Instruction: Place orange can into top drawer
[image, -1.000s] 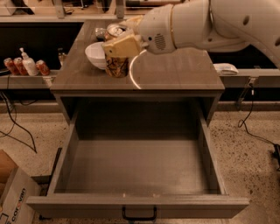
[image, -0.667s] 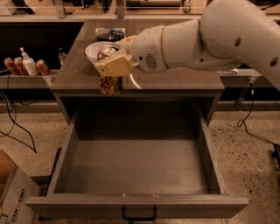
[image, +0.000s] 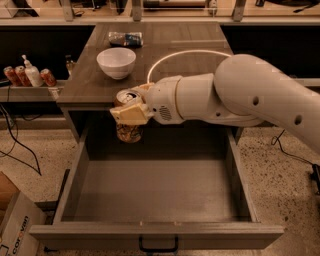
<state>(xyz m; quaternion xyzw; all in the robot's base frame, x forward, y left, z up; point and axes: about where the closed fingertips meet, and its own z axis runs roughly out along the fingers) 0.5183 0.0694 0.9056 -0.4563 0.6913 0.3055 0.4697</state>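
The wide grey wooden top drawer (image: 150, 200) stands pulled right out towards me, its floor bare and its small black pull handle (image: 158, 247) at the near edge. Over it reaches the big white robot arm (image: 250, 90), coming in from the right across the grey wooden counter (image: 165, 50). A round white bowl (image: 116, 62) sits on the counter's left side, with a crinkled packet (image: 125, 38) behind it.

The gripper (image: 129, 114) is clamped around the small shiny golden-orange can (image: 129, 133). A second ago it held that can up over the counter, close to the bowl. Now it has swung forward past the counter's front edge and dropped, so the can hangs upright in the air above the drawer's back left part, not touching the floor.

I'd say the carry is nearly done: only lowering and letting go remain.
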